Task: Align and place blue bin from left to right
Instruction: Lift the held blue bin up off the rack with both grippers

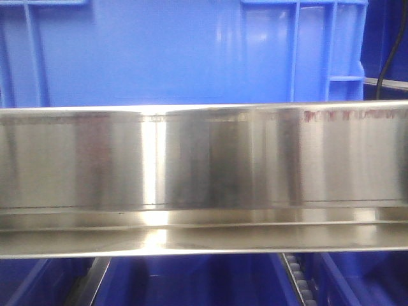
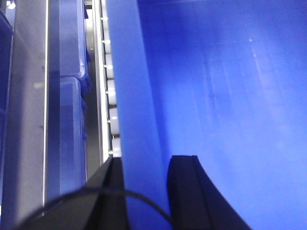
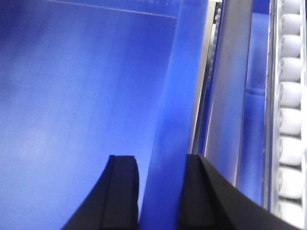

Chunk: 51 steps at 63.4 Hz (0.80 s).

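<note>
The blue bin (image 1: 159,51) fills the top of the front view, showing a smooth wall with raised vertical ribs. In the left wrist view, my left gripper (image 2: 145,160) straddles the bin's left wall (image 2: 134,96): one black finger is outside and the other inside, and the rim fills the gap. In the right wrist view, my right gripper (image 3: 156,158) holds the bin's right wall (image 3: 168,96) the same way. The bin's inside (image 3: 72,86) lies left of that wall. Neither gripper shows in the front view.
A polished steel shelf beam (image 1: 204,159) crosses the front view below the bin. Blue tubs (image 1: 191,280) and roller rails sit under it. White rollers (image 2: 111,96) run just left of the bin, beside smaller blue tubs (image 2: 72,120). A steel rail (image 3: 230,96) and rollers (image 3: 290,96) lie on its right.
</note>
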Tool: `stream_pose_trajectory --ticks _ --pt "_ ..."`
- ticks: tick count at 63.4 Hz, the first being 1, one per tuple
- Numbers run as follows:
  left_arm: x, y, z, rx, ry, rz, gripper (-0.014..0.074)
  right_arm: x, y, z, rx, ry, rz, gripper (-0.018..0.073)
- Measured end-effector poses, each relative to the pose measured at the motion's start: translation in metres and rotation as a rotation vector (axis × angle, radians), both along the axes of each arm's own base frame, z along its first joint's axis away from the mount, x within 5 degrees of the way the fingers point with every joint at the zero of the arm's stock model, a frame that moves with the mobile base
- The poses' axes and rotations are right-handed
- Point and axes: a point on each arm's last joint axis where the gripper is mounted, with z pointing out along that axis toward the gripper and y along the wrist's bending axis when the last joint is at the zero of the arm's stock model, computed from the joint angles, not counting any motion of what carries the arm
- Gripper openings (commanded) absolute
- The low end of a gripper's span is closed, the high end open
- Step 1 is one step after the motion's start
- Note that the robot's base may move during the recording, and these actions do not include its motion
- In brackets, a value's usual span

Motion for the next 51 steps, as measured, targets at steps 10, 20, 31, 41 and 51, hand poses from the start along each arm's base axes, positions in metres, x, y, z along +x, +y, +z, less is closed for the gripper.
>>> stream_pose_trajectory --ticks 10,20,31,41,51 --pt "-0.009 0.002 0.012 -0.014 -0.004 0.002 -0.0016 -0.012 -0.004 0.011 0.015 0.000 -0.002 -0.0076" --pt "-0.021 0.003 0.033 -0.031 -0.044 0.000 -0.0016 -0.029 -0.009 0.033 0.042 -0.043 -0.002 -0.0076" --pt "-0.033 0.004 0.056 -0.058 -0.116 -0.004 -0.0016 -0.045 -0.015 0.052 0.069 -0.090 -0.005 -0.0076" --pt "-0.041 0.001 0.066 -0.065 -0.146 -0.014 -0.0016 -0.055 -0.019 0.063 0.084 -0.120 -0.005 -0.0076" --pt "-0.042 0.000 0.067 -0.068 -0.144 -0.015 -0.0016 -0.057 -0.020 0.067 0.090 -0.139 -0.006 -0.0076"
